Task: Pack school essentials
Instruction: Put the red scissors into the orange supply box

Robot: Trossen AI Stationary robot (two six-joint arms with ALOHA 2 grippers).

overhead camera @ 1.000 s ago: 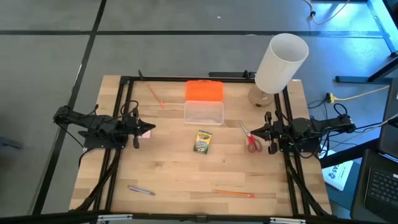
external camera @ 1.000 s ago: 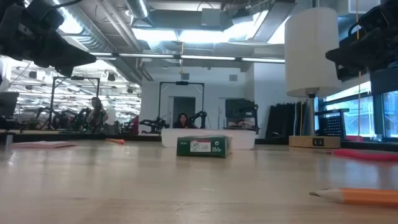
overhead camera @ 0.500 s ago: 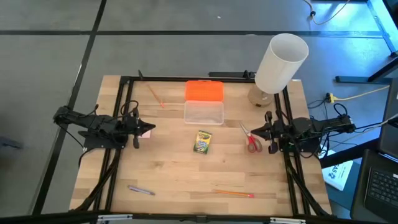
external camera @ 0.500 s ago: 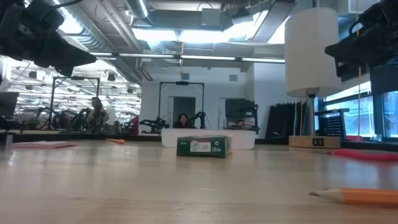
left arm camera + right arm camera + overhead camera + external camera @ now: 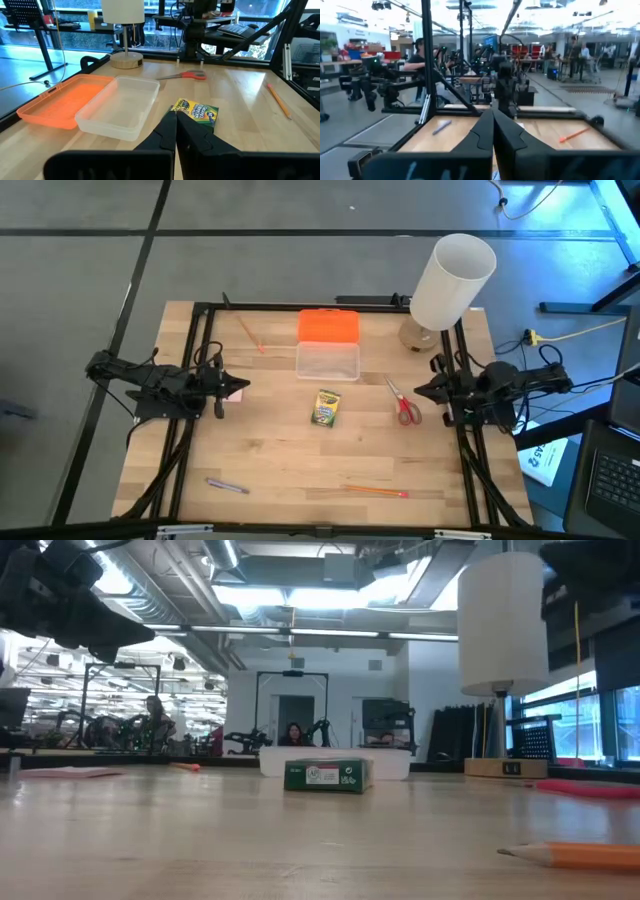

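Right gripper (image 5: pixel 418 391) fingers pressed together, empty, raised; red-handled scissors (image 5: pixel 404 404) just beside its tip; we fear descending unopened knocks them away; left gripper (image 5: pixel 176 116) likewise closed, idle, crayon box (image 5: pixel 196 112) beyond.

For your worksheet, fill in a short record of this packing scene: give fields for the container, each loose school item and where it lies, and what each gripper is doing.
container: clear box, empty, orange lid open behind it
crayon box: table middle, just in front of the clear box
scissors: right of the crayon box, near the right gripper
pencils: one at back left, one at front right
purple pen: front left
left gripper: shut, at left edge, empty
right gripper: shut, beside the scissors, empty
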